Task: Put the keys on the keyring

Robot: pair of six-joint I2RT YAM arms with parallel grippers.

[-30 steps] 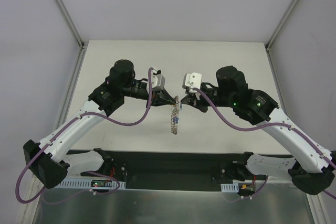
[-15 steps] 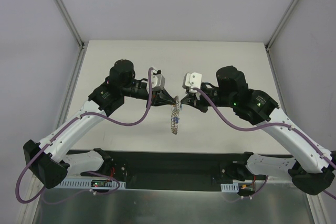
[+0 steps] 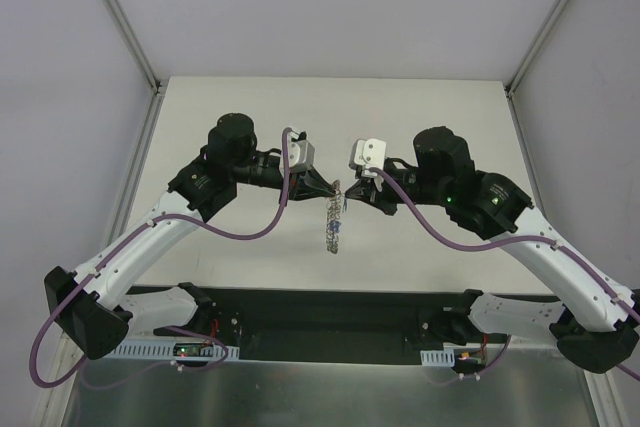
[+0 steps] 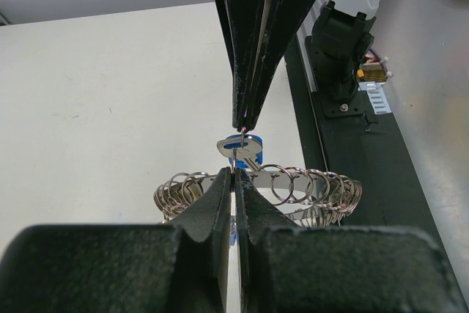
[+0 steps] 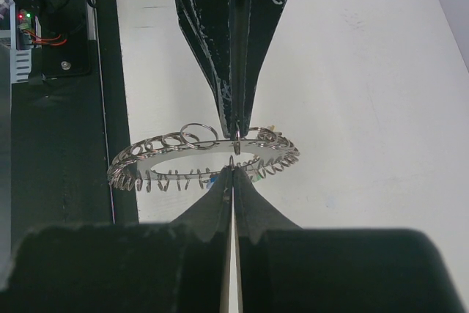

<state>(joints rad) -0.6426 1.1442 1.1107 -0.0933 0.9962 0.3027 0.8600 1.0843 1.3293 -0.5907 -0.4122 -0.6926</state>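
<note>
Two claws pinched shut above the table point(image 4: 110, 108): left gripper point(image 4: 234, 177) clamps the keyring point(image 4: 293, 196) rim, right gripper point(image 4: 244, 122) nips the blue key point(image 4: 244, 153) by its wire loop. We'd feed slowly, holding the ring steady.

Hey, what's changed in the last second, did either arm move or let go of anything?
Hardly anything: the right arm shifted very slightly, and nothing was taken or let go. The left fingers stay shut on the keyring, the right fingers stay shut at the blue key, its small loop pinched.
</note>
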